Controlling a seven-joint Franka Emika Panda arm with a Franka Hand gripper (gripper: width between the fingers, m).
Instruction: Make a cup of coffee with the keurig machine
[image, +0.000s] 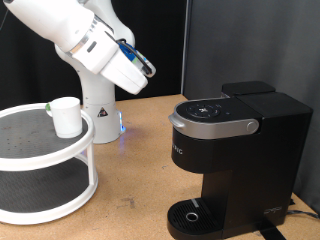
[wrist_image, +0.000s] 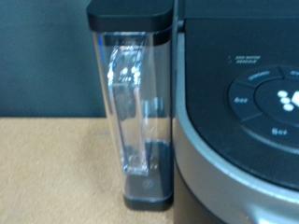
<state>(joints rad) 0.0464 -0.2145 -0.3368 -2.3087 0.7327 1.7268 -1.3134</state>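
Observation:
The small white cup (image: 66, 116) with a green tab stands upright on the top tier of a round white stand (image: 25, 150) at the exterior view's left. The black keurig machine (image: 240, 160) stands at the right with its grey-silver lid handle (image: 215, 126) down and nothing on its round drip tray (image: 193, 215). My gripper (image: 146, 69) hangs in the air at the upper middle, between cup and machine, touching neither. Its fingers do not show in the wrist view, which looks at the machine's clear water tank (wrist_image: 135, 112) and button panel (wrist_image: 266, 98).
The robot's white base (image: 100, 118) stands behind the stand, with a blue light beside it. The wooden table (image: 130, 180) lies between stand and machine. A black curtain closes the back. A cable lies at the machine's right foot (image: 300, 212).

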